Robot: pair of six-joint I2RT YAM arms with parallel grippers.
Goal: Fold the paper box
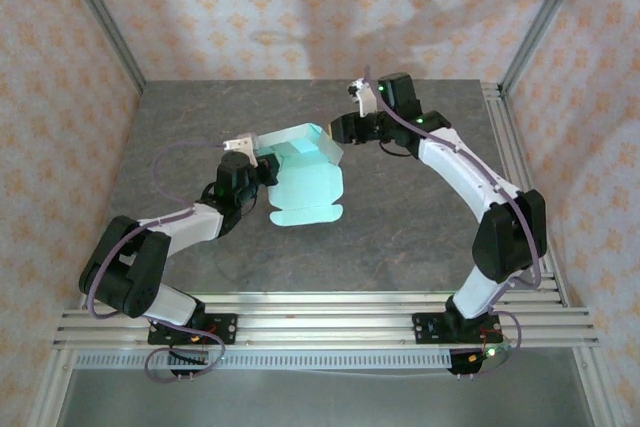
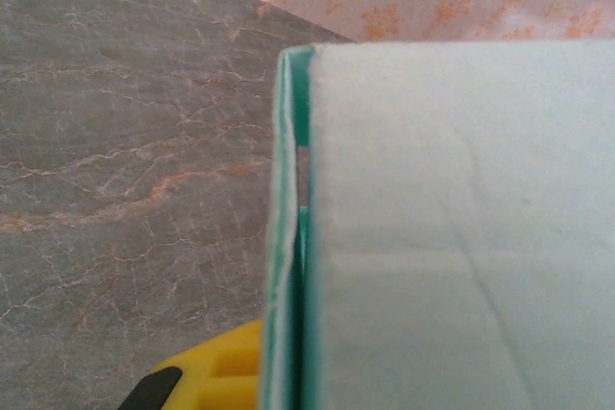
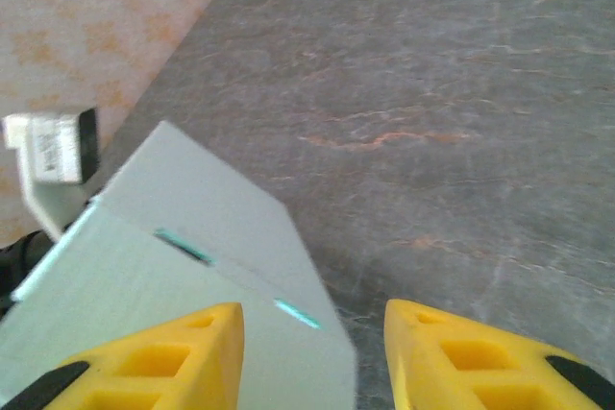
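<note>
**Q:** Where is the paper box (image 1: 305,182), and what holds it?

**A:** It is pale mint card, partly formed and raised off the grey table (image 1: 420,217). The left gripper (image 1: 262,162) meets it at its left side. From the left wrist, one yellow finger (image 2: 211,372) sits just left of a doubled card wall (image 2: 288,237). The other finger is hidden behind the card, so the clamp on that wall is a judgement.

**Q:** And the right gripper (image 1: 338,130)?

**A:** Its fingers (image 3: 154,362) are spread apart and hold nothing. From the right wrist, an angled flap (image 3: 221,228) lies ahead of the left finger. The flap's corner reaches into the gap between the two, and bare table lies ahead of the right finger.

**Q:** How should this fold be done well?

**A:** The step looks like closing that flap. The right gripper probably needs to press with one fingertip close to the crease line rather than at the free corner, so the thin card bends where it is scored. The left gripper should hold firm as the counter-support. A push that is too hard or off the crease could buckle the wall or twist the box out of the left fingers.
</note>
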